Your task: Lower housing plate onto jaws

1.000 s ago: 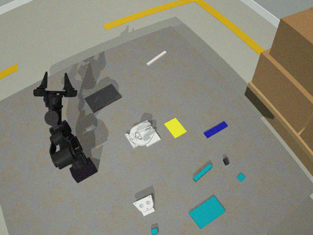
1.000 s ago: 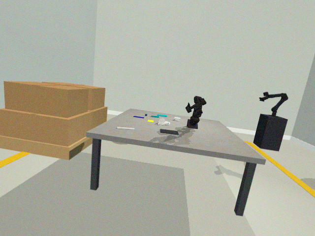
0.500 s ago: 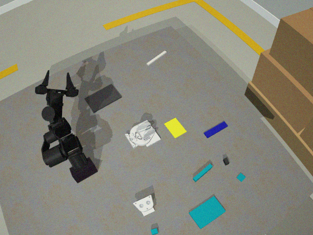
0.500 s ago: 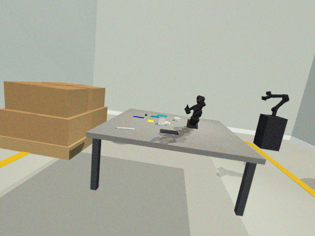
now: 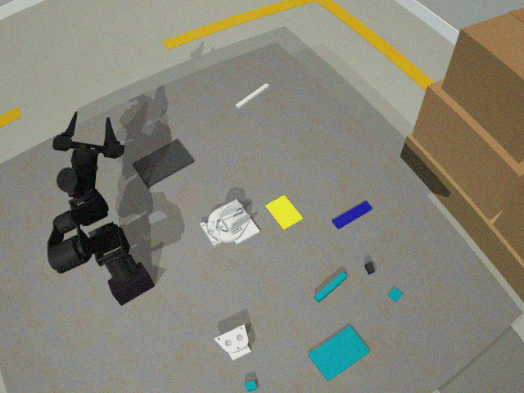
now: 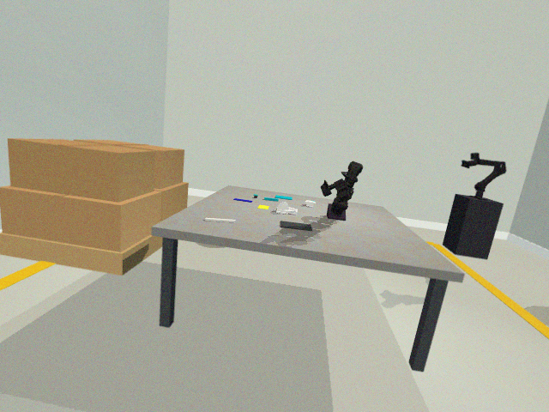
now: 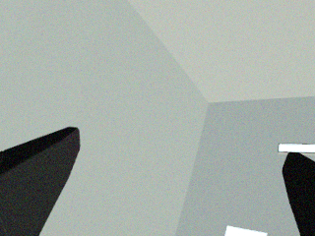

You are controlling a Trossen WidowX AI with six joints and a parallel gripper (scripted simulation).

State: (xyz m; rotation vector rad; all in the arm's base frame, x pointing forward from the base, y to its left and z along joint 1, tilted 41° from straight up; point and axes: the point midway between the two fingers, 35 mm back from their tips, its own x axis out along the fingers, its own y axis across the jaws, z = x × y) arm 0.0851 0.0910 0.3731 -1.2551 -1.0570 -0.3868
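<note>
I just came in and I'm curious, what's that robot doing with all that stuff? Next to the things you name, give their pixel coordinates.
The black robot arm isn't handling anything. Its end effector [image 5: 92,116] is open, with nothing in it, and is held up away from the white parts. A white housing plate with two round spots [image 5: 233,340] seems to sit apart from the bigger white assembly [image 5: 222,226], so the plate looks not yet fitted.

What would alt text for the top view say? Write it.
A black robot arm holds its open, empty gripper away from the white assembly on a gray table; a separate white plate with two round marks lies near a large teal rectangle.
</note>
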